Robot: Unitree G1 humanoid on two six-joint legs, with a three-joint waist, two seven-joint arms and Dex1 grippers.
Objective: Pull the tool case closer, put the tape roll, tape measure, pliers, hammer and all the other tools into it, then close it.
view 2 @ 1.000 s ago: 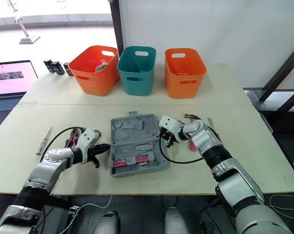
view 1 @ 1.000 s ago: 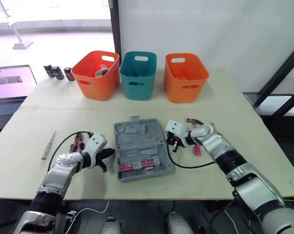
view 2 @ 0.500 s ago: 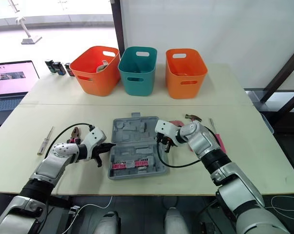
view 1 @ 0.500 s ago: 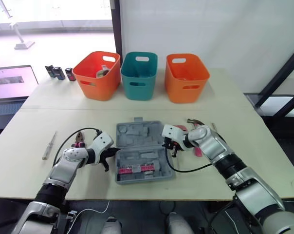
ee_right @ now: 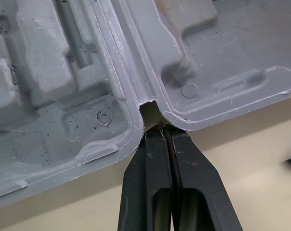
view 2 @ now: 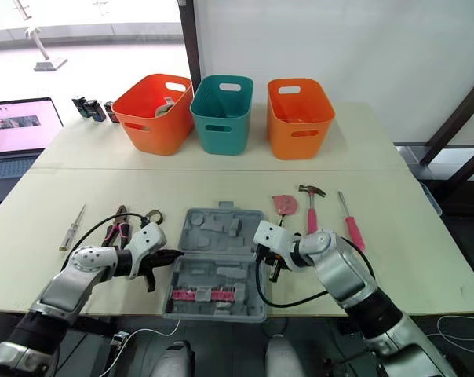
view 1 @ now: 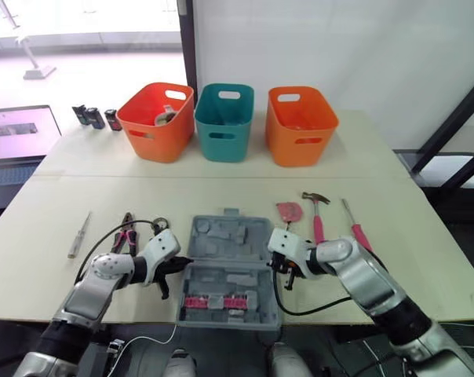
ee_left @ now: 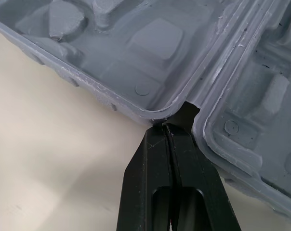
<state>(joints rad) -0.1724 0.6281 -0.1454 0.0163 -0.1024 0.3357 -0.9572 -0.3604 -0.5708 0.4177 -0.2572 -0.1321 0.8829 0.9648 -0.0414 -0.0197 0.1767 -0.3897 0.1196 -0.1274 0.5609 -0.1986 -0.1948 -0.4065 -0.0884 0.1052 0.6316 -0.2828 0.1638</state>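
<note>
Lab/office: bench [view 1: 221,177] w/ laptop [view 1: 17,141], plastic bins [view 1: 224,122].

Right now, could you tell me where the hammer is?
In the left eye view, the hammer lies on the table right of the open tool case, between a pink rounded tool and a pink-handled screwdriver.

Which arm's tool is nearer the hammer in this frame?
Right. The right tool is at the tool case's right hinge notch, close to the hammer; the left tool is at the opposite notch, across the case.
</note>
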